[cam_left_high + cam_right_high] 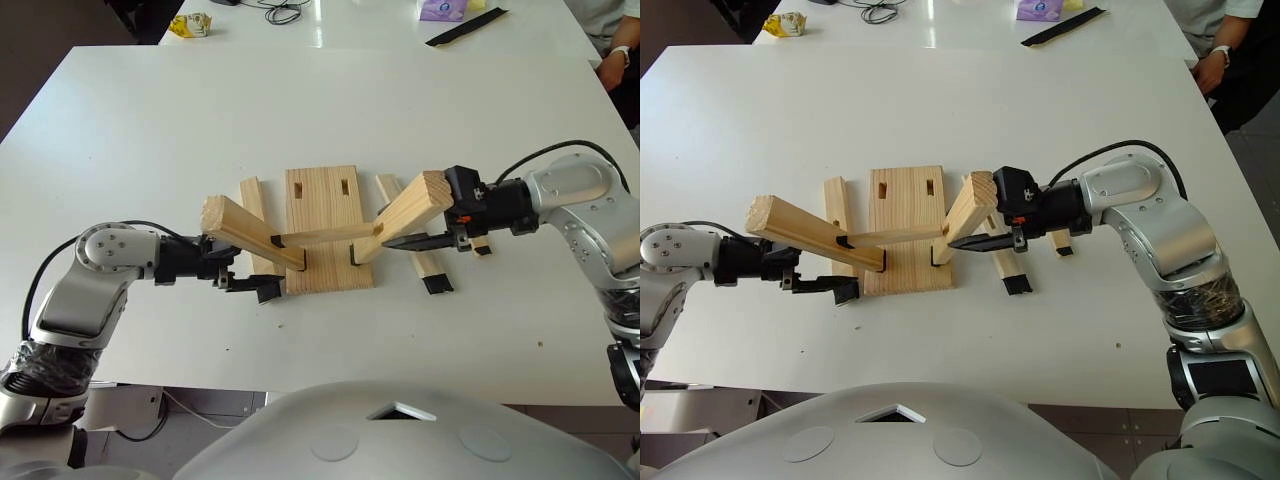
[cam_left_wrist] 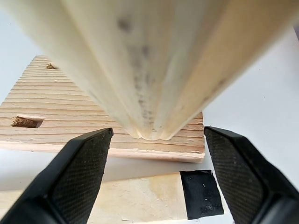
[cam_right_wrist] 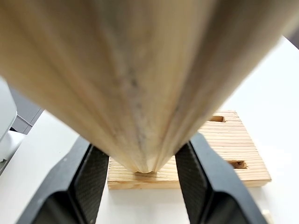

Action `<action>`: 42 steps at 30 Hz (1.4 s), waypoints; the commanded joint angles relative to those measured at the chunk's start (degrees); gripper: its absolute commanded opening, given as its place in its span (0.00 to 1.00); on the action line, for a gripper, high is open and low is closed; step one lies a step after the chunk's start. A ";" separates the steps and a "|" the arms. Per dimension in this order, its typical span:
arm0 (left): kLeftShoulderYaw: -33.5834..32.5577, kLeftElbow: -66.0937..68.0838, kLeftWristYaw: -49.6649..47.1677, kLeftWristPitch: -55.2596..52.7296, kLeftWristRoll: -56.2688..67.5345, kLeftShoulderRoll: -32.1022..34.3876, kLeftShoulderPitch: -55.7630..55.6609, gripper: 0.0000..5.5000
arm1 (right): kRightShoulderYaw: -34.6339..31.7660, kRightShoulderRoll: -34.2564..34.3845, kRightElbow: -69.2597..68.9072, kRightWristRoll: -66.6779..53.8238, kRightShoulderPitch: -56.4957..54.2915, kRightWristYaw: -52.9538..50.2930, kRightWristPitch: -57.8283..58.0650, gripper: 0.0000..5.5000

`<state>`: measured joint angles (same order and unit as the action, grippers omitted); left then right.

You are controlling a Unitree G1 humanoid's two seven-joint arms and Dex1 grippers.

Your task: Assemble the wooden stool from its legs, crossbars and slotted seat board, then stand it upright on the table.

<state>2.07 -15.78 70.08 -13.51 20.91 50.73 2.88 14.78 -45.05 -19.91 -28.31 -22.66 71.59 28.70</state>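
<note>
The slotted seat board [image 1: 322, 195] lies flat on the white table [image 1: 150, 130]. In its near slots stands an assembly of two legs joined by a crossbar [image 1: 325, 237]. The right leg [image 1: 410, 210] slants up toward my right gripper [image 1: 395, 243], which is shut on it; both fingers [image 3: 88, 177] press its sides. The left leg [image 1: 245, 232] slants up to the left over my left gripper [image 1: 258, 288]. That gripper is open, its pads [image 2: 79, 172] standing clear on either side of the leg's end [image 2: 149, 93].
A loose leg [image 1: 252, 205] lies left of the seat board, another with a black tip [image 1: 428, 265] to its right. The table behind holds a yellow packet [image 1: 190, 25], cables and a black strip [image 1: 465, 27]. A person's hand [image 1: 615, 62] shows at the far right.
</note>
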 commanded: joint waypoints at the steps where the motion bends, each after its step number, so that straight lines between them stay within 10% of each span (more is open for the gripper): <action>1: 1.49 -1.94 -0.45 -0.02 0.23 -1.28 -1.02 0.66 | 5.40 1.39 1.30 2.80 0.88 1.05 0.76 0.37; 42: 5.20 -4.59 -1.81 -0.62 -1.68 -4.34 -1.83 0.66 | 20.82 6.91 7.10 12.53 -1.38 -2.52 4.74 0.37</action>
<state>2.01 -16.18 69.16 -14.87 20.34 49.61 3.76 22.97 -40.64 -14.65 -23.45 -29.92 71.21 29.24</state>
